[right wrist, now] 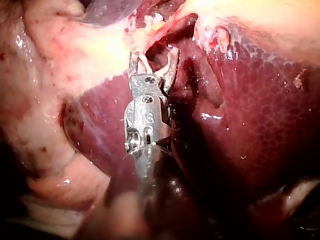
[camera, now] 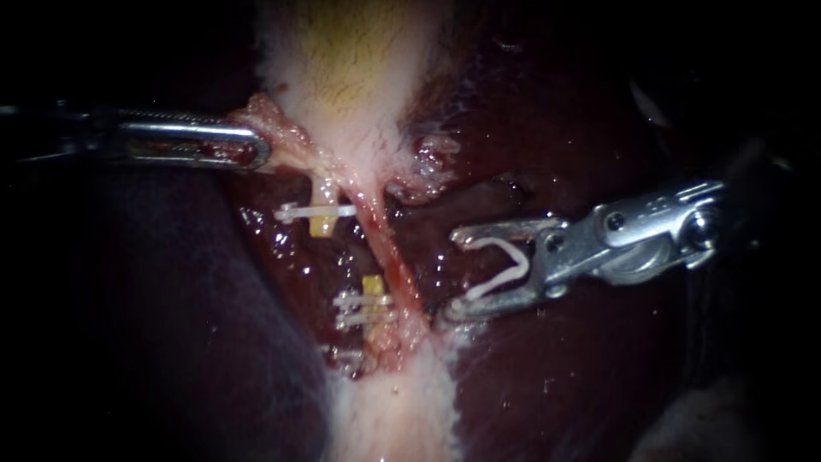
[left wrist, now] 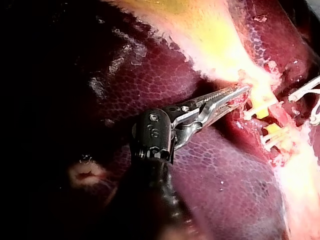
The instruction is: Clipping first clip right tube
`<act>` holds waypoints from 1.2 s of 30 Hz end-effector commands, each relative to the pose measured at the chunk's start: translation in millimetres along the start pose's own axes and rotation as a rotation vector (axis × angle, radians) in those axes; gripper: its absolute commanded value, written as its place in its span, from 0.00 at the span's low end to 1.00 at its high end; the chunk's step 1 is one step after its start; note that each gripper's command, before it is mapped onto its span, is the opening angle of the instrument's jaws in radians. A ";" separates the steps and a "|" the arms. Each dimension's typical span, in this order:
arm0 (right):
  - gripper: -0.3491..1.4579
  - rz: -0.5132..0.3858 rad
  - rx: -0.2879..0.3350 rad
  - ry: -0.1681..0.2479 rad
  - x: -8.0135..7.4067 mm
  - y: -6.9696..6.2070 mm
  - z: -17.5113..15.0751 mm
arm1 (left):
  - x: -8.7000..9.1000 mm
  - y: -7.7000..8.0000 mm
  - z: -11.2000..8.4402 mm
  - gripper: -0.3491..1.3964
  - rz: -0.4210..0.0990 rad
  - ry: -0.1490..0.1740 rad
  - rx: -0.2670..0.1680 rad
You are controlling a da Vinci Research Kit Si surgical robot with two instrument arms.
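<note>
Left instrument (camera: 256,154) jaws pinch tissue (camera: 278,128) | right instrument (camera: 451,275) jaws spread, cradling open clip (camera: 505,269) (right tube (camera: 389,257) just ahead)

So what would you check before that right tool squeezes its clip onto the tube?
1. Clip loaded: the white clip sits between the right tool's spread jaws. Ok.
2. Clip open: its two legs stand apart. Ok.
3. Target free: the right tube carries no clip. Ok.
4. Tube between the clip's legs: the tool is beside the tube, not around it. Not ok.
5. Steady hold: the left tool has its jaws shut on the tissue above the tube. Ok.
6. Space behind the tube for the far jaw: cannot tell.
</note>
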 end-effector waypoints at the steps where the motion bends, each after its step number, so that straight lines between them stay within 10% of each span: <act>1: 0.47 0.005 0.007 0.006 0.0 0.1 0.5 | 0.0 0.0 0.0 0.00 0.000 0.000 0.001; 22: 0.45 0.097 0.129 0.062 -0.1 0.2 6.8 | 0.0 0.0 0.3 0.00 0.000 0.002 0.005; 29: 0.45 0.137 0.173 0.161 0.4 -1.1 6.5 | 0.0 -0.1 0.3 0.00 0.000 0.002 0.005; 36: 0.44 0.141 0.220 0.173 1.0 -3.0 6.4 | 0.0 -0.5 0.2 0.00 0.001 0.001 0.004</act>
